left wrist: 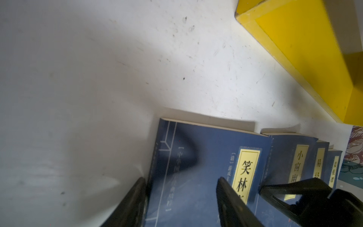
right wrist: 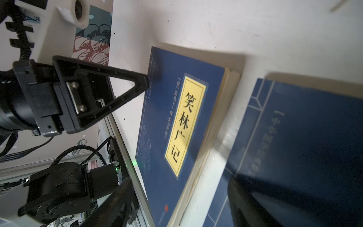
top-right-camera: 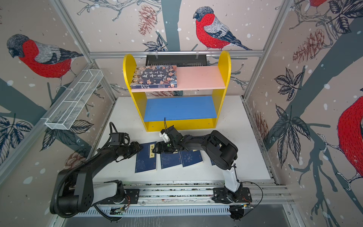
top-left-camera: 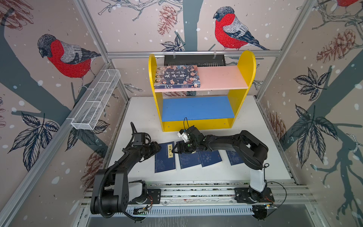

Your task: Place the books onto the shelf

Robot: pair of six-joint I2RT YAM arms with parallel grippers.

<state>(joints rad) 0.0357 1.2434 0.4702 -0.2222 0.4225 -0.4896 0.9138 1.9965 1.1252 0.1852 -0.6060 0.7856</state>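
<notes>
**Two open pincers at one thin book, in front of the shelf**

The small two-tier shelf (top-left-camera: 245, 78) with yellow round-topped sides already carries the large illustrated-cover book (top-left-camera: 176, 76), flat on its pink upper board against the left side. Four thin navy-blue paperbacks with yellow title labels lie in a row on the white table (top-left-camera: 245, 121) in front of the shelf. The left gripper (top-left-camera: 157, 148) has its jaws apart, one finger at the spine edge of the end paperback (top-left-camera: 165, 157) nearest the shelf's left side, the other above its cover, with nothing clamped. The right gripper (top-left-camera: 175, 150), also apart and empty, hovers at that book's page-side edge, over the neighbouring paperback (top-left-camera: 188, 160). This looks like a two-handed pick. It would go best if the left finger braces the spine while the right lifts the page edge alone, then pinches close to the spine so the soft cover does not fan open — keeping clear of the neighbour.
</notes>
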